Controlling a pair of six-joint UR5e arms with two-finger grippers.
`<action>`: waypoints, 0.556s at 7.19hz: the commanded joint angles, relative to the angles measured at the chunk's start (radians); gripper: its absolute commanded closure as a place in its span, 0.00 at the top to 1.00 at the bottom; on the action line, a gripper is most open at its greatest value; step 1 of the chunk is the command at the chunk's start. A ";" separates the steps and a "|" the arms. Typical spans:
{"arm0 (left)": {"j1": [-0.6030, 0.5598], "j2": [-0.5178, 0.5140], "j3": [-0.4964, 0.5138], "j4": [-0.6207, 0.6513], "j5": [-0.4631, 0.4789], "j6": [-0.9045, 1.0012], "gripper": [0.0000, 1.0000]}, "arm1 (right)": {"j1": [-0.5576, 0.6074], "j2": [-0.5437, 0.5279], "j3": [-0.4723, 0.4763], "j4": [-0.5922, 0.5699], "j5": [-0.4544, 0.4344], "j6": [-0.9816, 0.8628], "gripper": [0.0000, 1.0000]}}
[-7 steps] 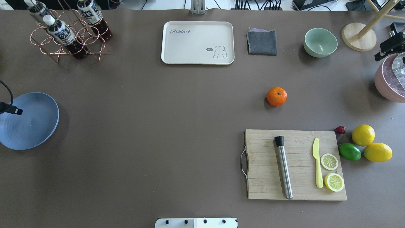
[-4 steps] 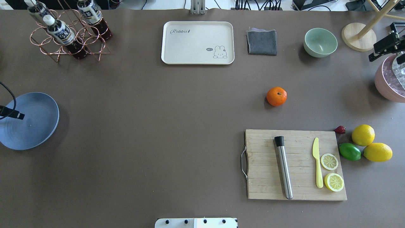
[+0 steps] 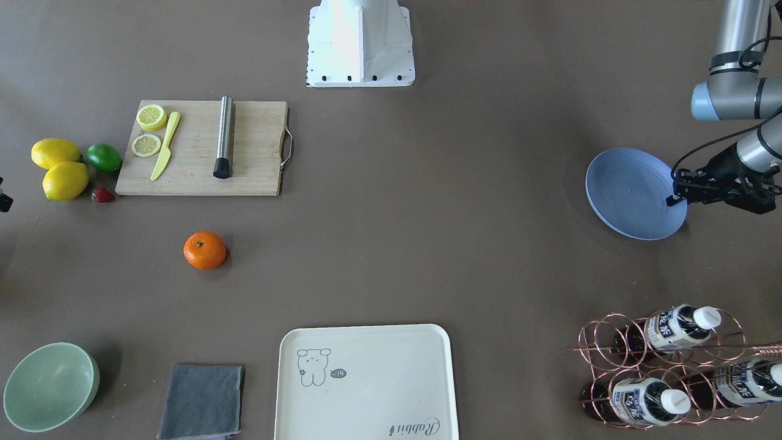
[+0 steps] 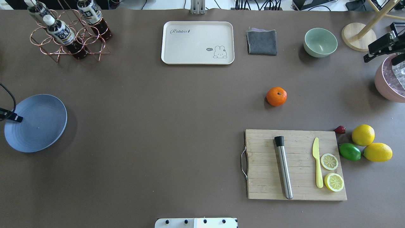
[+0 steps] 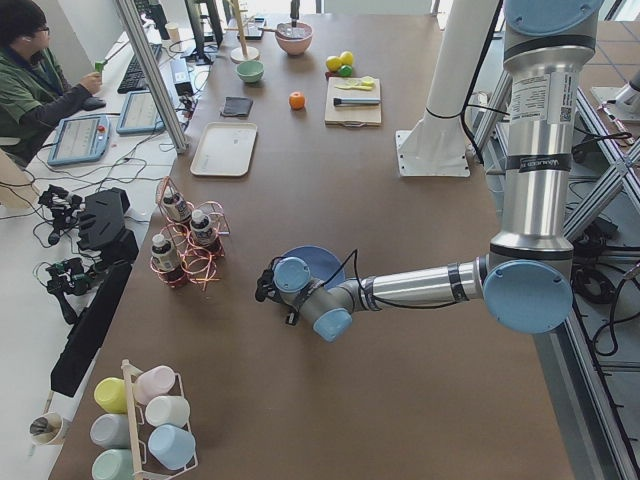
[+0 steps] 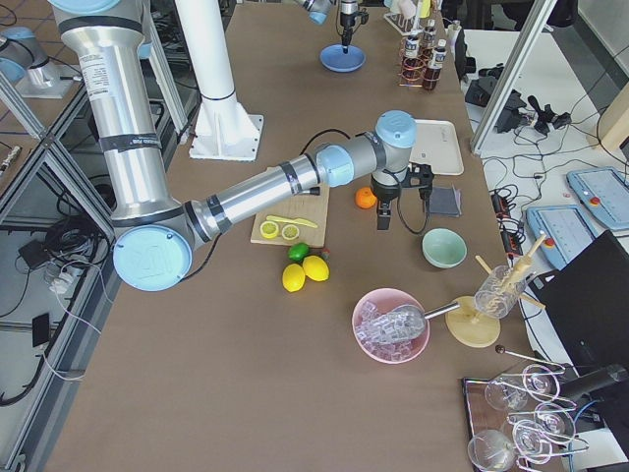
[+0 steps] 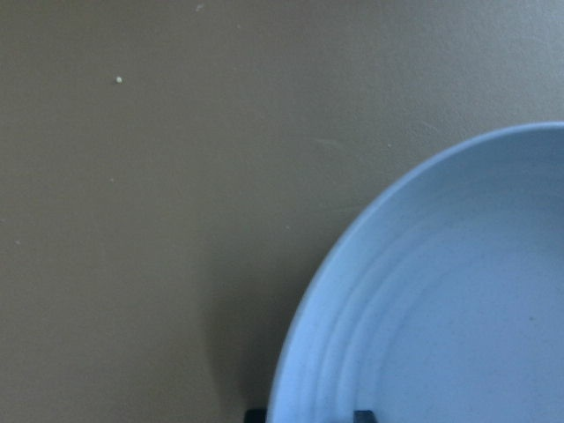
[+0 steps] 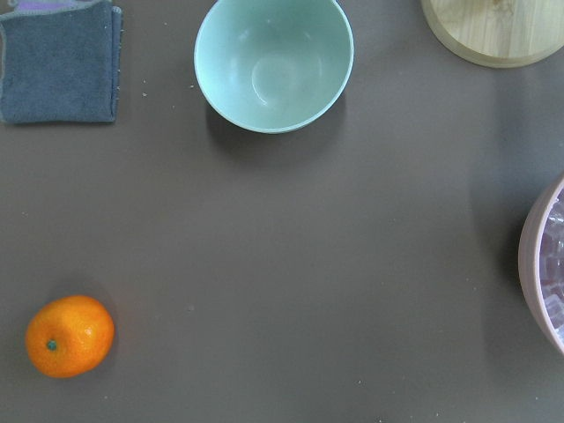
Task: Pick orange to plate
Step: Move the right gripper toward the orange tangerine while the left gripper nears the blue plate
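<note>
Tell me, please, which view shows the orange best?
The right wrist view: the orange is largest, unobstructed, its stem dimple clear. The overhead and front views show it whole but smaller, the side views smaller still; the left wrist view misses it.

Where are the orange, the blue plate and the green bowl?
orange (image 4: 276, 96): overhead view, middle of its top.
plate (image 4: 44, 126): overhead view, bare inner surface.
green bowl (image 4: 320, 42): overhead view, empty inside bottom.

Overhead and front-facing views oppose across the counter (image 4: 158, 110); close, downward wrist views share their orange (image 8: 69, 336) and plate (image 7: 441, 291).
</note>
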 commanded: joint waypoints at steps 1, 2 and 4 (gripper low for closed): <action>-0.034 -0.012 -0.003 0.006 -0.064 -0.035 0.00 | -0.003 0.000 0.001 0.000 -0.007 0.004 1.00; -0.072 -0.027 -0.007 0.010 -0.179 -0.054 0.00 | -0.005 0.011 -0.001 0.000 -0.008 0.005 1.00; -0.122 -0.049 -0.024 0.021 -0.253 -0.059 0.00 | -0.011 0.025 -0.001 0.000 -0.012 0.022 1.00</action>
